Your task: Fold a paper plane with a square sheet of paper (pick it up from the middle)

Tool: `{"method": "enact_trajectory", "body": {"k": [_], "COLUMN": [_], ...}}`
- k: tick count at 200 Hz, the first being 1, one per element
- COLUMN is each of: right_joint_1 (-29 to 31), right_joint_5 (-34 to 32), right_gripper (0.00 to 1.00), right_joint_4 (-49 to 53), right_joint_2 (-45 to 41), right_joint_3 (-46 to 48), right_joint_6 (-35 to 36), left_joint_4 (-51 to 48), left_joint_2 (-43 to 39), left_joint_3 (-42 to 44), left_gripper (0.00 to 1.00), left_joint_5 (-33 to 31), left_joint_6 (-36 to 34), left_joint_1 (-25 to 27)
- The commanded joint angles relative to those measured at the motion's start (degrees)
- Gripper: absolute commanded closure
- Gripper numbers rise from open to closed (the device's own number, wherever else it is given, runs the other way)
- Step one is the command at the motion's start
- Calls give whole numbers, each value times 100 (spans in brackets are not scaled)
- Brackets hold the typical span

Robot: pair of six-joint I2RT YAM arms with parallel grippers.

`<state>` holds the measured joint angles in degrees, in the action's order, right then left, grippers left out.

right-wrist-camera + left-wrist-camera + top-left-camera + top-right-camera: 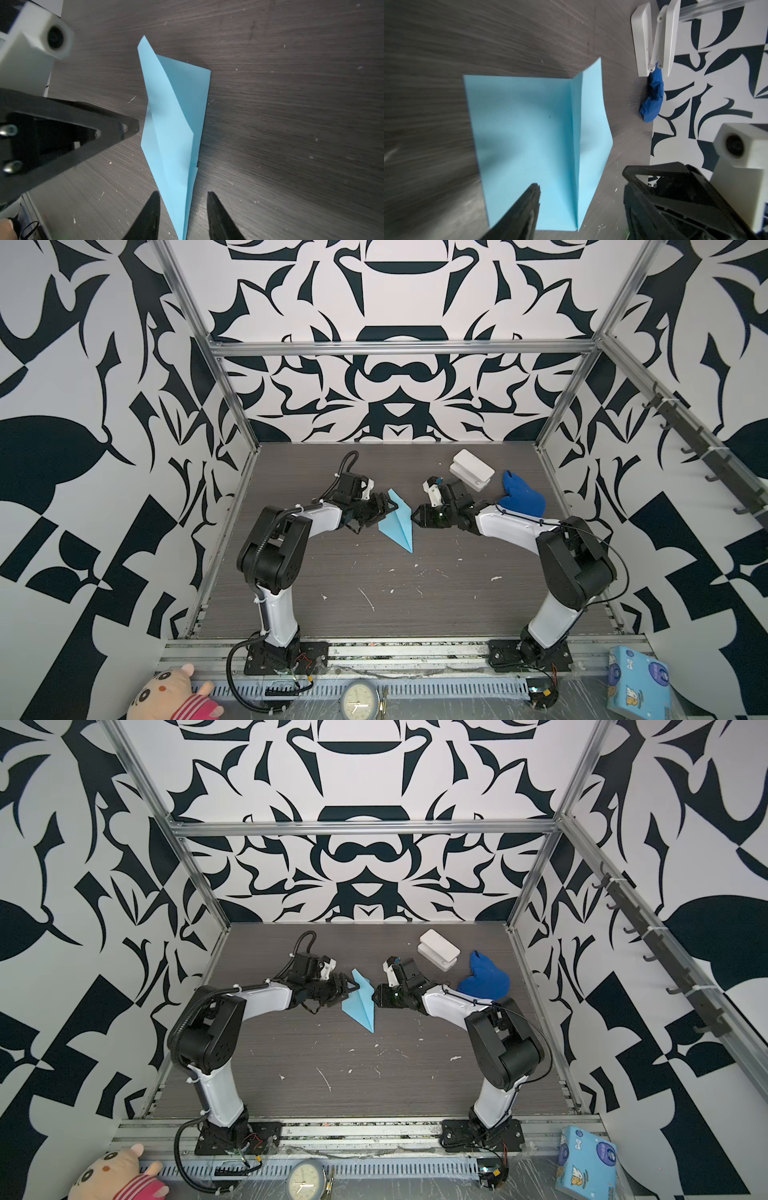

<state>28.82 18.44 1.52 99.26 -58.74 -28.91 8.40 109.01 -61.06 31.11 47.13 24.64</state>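
While the paper plane [398,522] lies on the table [374,597] between both arms, the left gripper [580,180] gapes wide, one finger over the paper, gripping nothing; the right gripper [182,194] (jaws partly apart) straddles its narrow end, unpinched.

Paper plane [172,128] tip beyond wrist-view edge.

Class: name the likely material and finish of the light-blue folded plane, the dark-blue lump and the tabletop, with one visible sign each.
Paper plane: thin matte paper; sharp creases, layers lifting.
Dark-blue lump: probably soft cloth; crumpled, rounded folds, no shine.
Tabletop: grey wood-grain surface, likely laminate; fine streaks, white scuffs.
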Motion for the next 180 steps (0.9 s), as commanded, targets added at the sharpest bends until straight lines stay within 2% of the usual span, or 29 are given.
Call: {"method": "enact_trajectory", "body": {"k": [1,36,79,123,148,180], "right_joint_1": [-70,-112,-144,-184,-210,-252], "right_joint_5": [53,8,-82,-190,-248,-331], "right_gripper": [59,59,59,61,62,63], "right_joint_4": [-342,-414,-395,-345,-328,-328], "right_joint_2": [-257,-413,-631,-814,-934,-1098], "right_joint_3": [123,290,424,459,478,552], "right_joint_6": [-201,-299,-344,-362,-379,-375], "left_joint_4": [267,415,566,-37,-1602,-4219], "left_joint_2": [307,735,835,511,89,-281], "left_joint_3": [-289,-557,-574,-635,-1044,-1898], "left_gripper": [38,59,80,92,93,93], "left_joint_5": [314,494,467,85,-527,-2190], "left_joint_6": [5,21,-50,-579,-1394,-2497], "left_joint_1": [75,163,173,169,164,181]}}
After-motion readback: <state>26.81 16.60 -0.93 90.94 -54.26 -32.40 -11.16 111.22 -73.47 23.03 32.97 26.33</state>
